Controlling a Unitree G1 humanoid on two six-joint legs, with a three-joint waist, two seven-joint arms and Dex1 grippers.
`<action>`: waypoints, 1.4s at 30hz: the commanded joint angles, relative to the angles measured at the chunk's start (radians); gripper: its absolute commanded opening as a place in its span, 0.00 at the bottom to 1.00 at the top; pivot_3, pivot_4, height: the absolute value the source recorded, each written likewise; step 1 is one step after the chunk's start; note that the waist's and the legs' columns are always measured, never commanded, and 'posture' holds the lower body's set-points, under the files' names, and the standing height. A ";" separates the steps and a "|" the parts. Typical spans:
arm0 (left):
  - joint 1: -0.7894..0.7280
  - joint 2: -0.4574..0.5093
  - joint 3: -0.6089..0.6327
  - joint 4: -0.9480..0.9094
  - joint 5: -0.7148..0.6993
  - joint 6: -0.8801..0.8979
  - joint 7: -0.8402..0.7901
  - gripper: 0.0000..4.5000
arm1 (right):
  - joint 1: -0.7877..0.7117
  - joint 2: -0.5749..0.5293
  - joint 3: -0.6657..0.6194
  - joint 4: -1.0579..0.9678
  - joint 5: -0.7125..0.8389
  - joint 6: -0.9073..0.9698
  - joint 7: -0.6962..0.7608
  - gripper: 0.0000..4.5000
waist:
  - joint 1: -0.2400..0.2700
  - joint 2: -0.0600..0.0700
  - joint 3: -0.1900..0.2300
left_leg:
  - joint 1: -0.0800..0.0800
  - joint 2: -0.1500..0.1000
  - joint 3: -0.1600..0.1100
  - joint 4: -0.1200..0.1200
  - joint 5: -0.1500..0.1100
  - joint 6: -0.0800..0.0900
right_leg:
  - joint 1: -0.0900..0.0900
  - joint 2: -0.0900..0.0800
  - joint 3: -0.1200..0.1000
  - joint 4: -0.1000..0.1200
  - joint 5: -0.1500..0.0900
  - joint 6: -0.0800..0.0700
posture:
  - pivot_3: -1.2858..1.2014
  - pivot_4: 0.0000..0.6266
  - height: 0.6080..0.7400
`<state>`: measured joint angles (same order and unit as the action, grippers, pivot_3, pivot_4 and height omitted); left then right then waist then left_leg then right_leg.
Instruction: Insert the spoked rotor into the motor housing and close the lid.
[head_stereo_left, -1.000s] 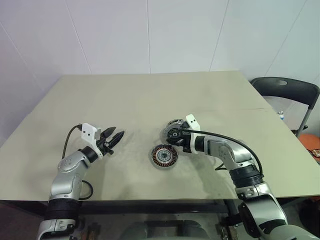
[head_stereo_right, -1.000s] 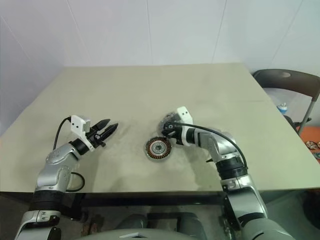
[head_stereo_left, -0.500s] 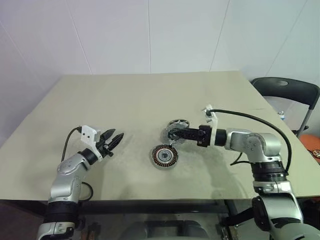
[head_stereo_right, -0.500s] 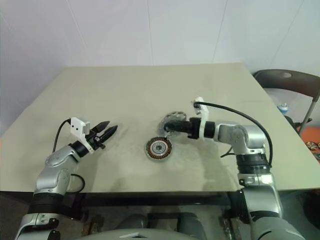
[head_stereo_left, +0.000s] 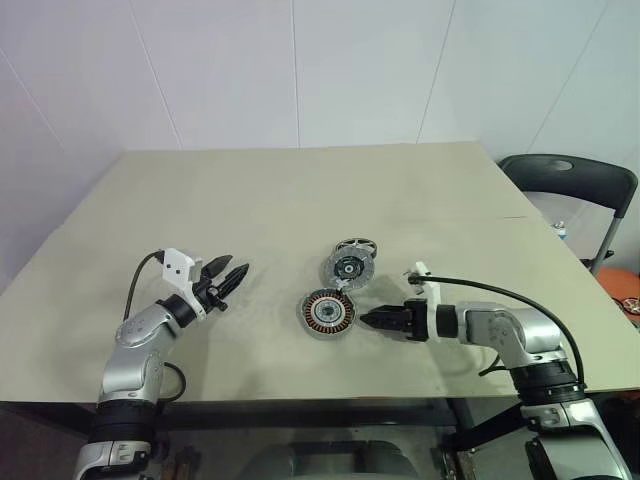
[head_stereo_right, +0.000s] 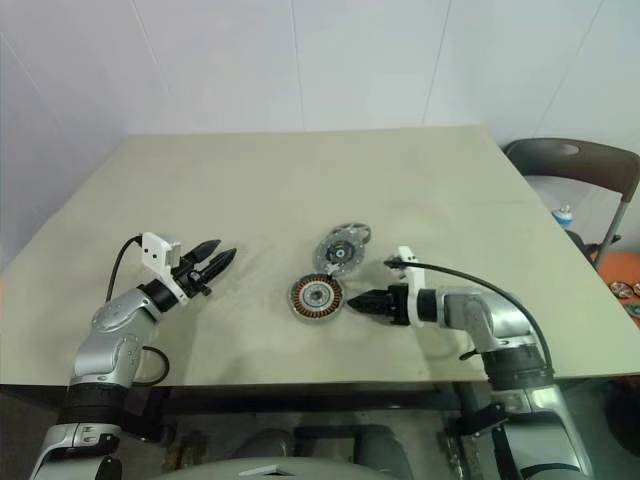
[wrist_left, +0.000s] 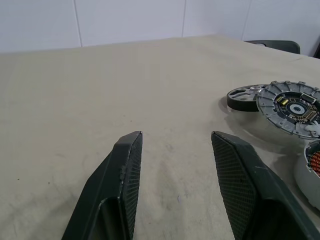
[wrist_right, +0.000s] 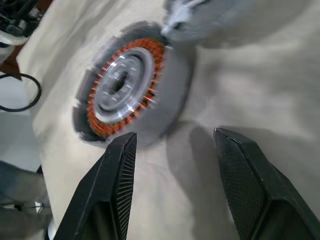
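Three round parts lie mid-table: the silver lid with dark centre (head_stereo_left: 349, 267) rests just beyond the copper-wound, dark-rimmed motor housing (head_stereo_left: 327, 312), with the spoked rotor behind the lid. The right gripper (head_stereo_left: 368, 320), jaws spread and empty, points left just beside the housing, far nearer than the left gripper (head_stereo_left: 237, 273), also spread and empty.

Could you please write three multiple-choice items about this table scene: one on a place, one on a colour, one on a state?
1. Where does the spoked rotor lie, seen from the head camera?
A. on top of the motor housing
B. on the table, beyond the motor housing
C. between the left gripper's fingers

2. What colour is the ring of windings in the motor housing?
A. copper
B. blue
C. white

3. In what state is the right gripper?
A. shut on the spoked rotor
B. shut on the motor housing
C. open, holding nothing

Answers:
1 B: the spoked rotor rests on the table behind the silver lid and the housing.
2 A: the right wrist view shows copper-orange coils around a pale centre.
3 C: its fingers stand apart beside the housing, with nothing between them.
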<state>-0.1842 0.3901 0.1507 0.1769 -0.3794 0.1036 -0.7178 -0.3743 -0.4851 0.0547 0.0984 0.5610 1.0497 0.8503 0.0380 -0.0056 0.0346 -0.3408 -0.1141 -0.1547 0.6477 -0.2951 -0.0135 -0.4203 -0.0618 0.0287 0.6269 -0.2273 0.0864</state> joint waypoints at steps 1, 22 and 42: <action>-0.019 0.009 0.009 -0.023 0.000 -0.011 -0.002 0.52 | -0.046 0.036 -0.020 -0.029 0.014 -0.013 -0.027 0.57 | 0.000 0.000 0.000 | 0.000 0.000 0.000 0.000 0.000 0.000 | 0.000 0.000 0.000 0.000 0.000 0.000 | 0.52 0.00 1.00; 0.003 0.005 0.010 -0.035 0.002 -0.016 0.015 0.52 | -0.094 0.080 0.031 0.065 -0.083 -0.107 -0.057 0.57 | 0.001 0.000 0.000 | 0.000 0.000 0.001 0.000 0.000 0.000 | 0.000 0.000 0.000 0.000 0.000 0.000 | 0.52 0.00 1.00; -0.011 -0.001 0.002 -0.010 0.013 -0.024 0.010 0.52 | -0.134 0.143 -0.038 0.096 -0.077 -0.140 -0.149 0.57 | 0.000 0.000 0.000 | 0.001 0.000 0.001 -0.001 0.000 0.000 | 0.000 0.000 0.000 0.000 0.000 0.000 | 0.52 0.00 1.00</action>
<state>-0.1737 0.3876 0.1483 0.1775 -0.3703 0.0997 -0.7079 -0.4755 -0.3516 0.0508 0.2020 0.4756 0.9294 0.7106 0.0381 -0.0055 0.0346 -0.3403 -0.1140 -0.1542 0.6472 -0.2951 -0.0135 -0.4203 -0.0618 0.0284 0.6267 -0.2272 0.0862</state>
